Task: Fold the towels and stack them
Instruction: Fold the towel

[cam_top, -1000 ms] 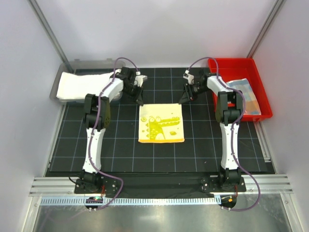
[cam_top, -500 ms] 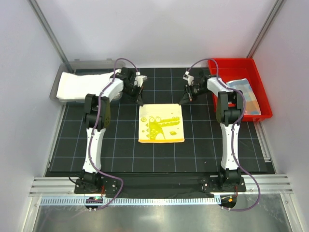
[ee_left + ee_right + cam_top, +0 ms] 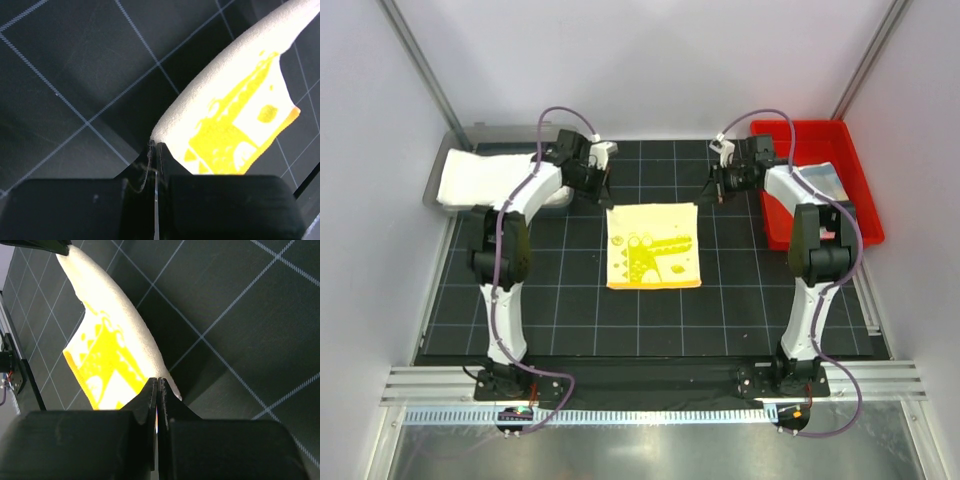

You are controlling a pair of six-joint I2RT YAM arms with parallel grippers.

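Observation:
The pale yellow patterned towel (image 3: 653,245) lies spread on the black grid mat. My left gripper (image 3: 605,192) is shut at its far left corner; in the left wrist view the gripper (image 3: 155,145) pinches the corner and the towel (image 3: 235,120) curves up to it. My right gripper (image 3: 719,194) is shut at the far right corner; in the right wrist view the gripper (image 3: 157,380) pinches the towel (image 3: 110,345). The far edge is lifted a little. A white towel (image 3: 480,178) lies at the far left. A light-blue towel (image 3: 825,182) lies in the red bin. The rust-brown towel is out of view.
A red bin (image 3: 865,235) stands at the far right. A clear tray (image 3: 495,135) holds the white towel at the far left. The black grid mat (image 3: 570,320) covers the table. White walls close in on both sides.
Both grippers moved up, holding the towel's far corners. The arms' elbows swung outward. The towel's far edge rose with them.

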